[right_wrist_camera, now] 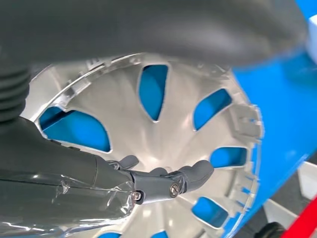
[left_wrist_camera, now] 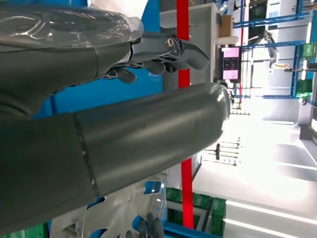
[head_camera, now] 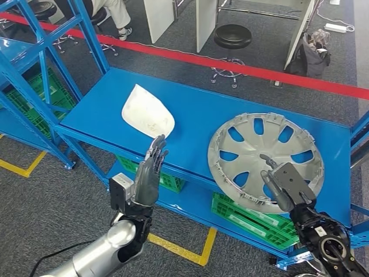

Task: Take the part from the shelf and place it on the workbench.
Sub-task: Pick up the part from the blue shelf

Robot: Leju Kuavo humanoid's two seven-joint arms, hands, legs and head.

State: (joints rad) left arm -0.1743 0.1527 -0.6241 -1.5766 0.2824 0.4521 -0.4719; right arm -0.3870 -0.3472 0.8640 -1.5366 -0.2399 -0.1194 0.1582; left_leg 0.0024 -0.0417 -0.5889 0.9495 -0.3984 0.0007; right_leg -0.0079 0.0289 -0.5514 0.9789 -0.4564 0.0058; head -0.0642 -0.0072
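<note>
Item: silver hubcap flat on blue shelf, directly under my right hand, open; left hand open, farther off.

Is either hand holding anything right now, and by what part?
Nothing is held. The left hand is raised, fingers apart; the right hand hovers open over the wheel cover.

I find no legible text, label, brand or number in any view; pink screen in left wrist view too blurred to read.
</note>
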